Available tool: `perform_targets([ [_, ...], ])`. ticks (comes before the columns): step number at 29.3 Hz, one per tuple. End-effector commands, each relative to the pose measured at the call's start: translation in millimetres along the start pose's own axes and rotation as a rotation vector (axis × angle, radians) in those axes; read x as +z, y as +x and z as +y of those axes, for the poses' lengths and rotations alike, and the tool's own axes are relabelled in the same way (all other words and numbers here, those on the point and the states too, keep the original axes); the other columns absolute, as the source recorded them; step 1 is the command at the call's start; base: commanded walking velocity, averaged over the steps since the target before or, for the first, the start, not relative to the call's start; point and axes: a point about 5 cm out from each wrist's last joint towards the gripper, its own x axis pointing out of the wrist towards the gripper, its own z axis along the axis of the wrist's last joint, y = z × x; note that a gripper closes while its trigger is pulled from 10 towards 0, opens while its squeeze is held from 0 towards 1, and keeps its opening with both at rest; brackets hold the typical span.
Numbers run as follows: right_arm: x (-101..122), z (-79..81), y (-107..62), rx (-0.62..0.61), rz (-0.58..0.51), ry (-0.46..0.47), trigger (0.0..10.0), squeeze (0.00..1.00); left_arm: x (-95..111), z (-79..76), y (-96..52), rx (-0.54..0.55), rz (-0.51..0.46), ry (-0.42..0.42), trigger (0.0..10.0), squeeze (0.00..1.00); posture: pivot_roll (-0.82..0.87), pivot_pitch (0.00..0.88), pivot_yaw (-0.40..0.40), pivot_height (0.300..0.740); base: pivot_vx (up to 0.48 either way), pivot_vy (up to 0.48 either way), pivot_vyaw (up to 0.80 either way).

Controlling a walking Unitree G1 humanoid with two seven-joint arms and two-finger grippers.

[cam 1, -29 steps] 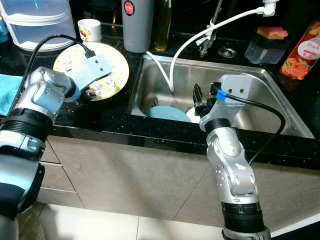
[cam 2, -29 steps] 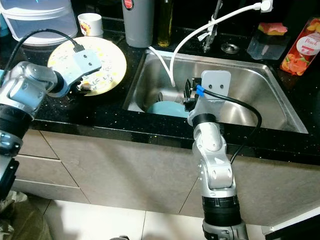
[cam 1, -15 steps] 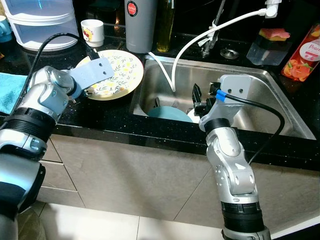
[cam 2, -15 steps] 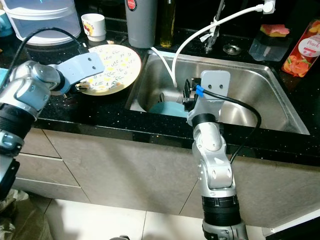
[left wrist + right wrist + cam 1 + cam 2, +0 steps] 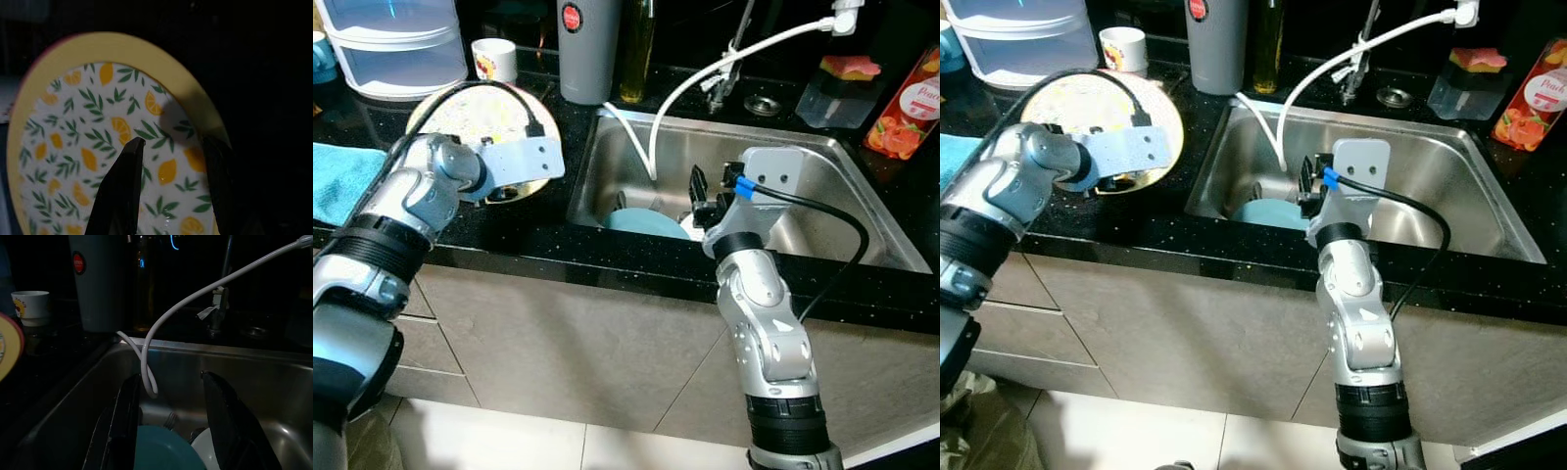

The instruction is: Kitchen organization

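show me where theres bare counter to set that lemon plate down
Bare black counter lies along the front edge, between the blue towel and the sink. The back is crowded: storage drawers, mug, grey tumbler. The left gripper is at the lemon plate.

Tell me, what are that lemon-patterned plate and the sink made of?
The plate looks like glazed ceramic, possibly melamine: smooth printed face with a solid yellow rim. The sink appears to be brushed stainless steel: grey metal walls with a soft, dull sheen.
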Motion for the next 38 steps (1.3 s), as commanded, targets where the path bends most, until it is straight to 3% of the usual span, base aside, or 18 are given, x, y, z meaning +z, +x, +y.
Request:
perform_targets([
  [1,0.7,-3.1,0.9,-0.015,-0.008,0.002,10.0,0.00,-18.9,-12.5,8.7,-0.043,0.123,0.043,10.0,0.00,0.25,0.054,-0.057,0.740,0.000,0.000,0.00],
  [6,1.0,-3.3,0.7,-0.015,-0.008,0.002,10.0,0.00,-22.8,-10.1,8.8,-0.012,0.172,0.048,9.5,0.00,0.24,0.059,-0.058,0.740,0.000,0.000,0.00],
  [8,1.0,-3.3,0.7,-0.014,-0.008,0.002,10.0,0.00,-22.9,-8.8,8.8,0.002,0.180,0.064,10.0,0.00,0.25,0.059,-0.059,0.740,0.000,0.000,0.00],
  [15,0.9,-3.0,1.2,-0.013,-0.009,0.003,10.0,0.00,-19.7,-3.8,9.8,0.062,0.189,0.108,10.0,0.00,0.25,0.058,-0.059,0.740,0.000,0.000,0.00],
  [20,0.7,-2.7,1.3,-0.013,-0.009,0.004,10.0,0.00,-21.9,0.7,9.4,0.116,0.217,0.057,10.0,0.00,0.25,0.057,-0.059,0.740,0.000,0.000,0.00],
  [27,0.7,-1.8,2.2,-0.013,-0.011,0.007,10.0,0.00,-26.8,-2.3,11.4,0.107,0.236,0.020,10.0,0.00,0.25,0.052,-0.057,0.740,0.000,0.000,0.00],
  [28,0.8,-1.6,2.3,-0.012,-0.012,0.007,10.0,0.00,-27.3,-3.1,11.8,0.100,0.235,0.022,8.5,0.00,0.25,0.051,-0.055,0.740,0.000,0.000,0.00],
  [30,1.0,-1.6,2.4,-0.013,-0.013,0.008,10.0,0.00,-24.1,-4.0,12.6,0.083,0.207,0.003,8.0,0.00,0.25,0.051,-0.055,0.740,0.000,0.000,0.00],
  [31,1.1,-1.9,2.3,-0.015,-0.014,0.007,10.0,0.00,-21.7,-3.3,12.8,0.085,0.196,-0.008,10.0,0.00,0.25,0.051,-0.055,0.740,0.000,0.000,0.00],
  [36,1.0,-2.9,1.5,-0.017,-0.014,0.005,10.0,0.00,3.9,8.5,8.0,0.119,0.017,-0.149,10.0,0.00,0.25,0.045,-0.057,0.740,0.000,0.000,0.00],
  [38,0.9,-3.0,1.4,-0.017,-0.013,0.005,10.0,0.00,6.9,11.1,6.5,0.128,-0.003,-0.168,10.0,0.00,0.25,0.045,-0.057,0.740,0.000,0.000,0.00],
])
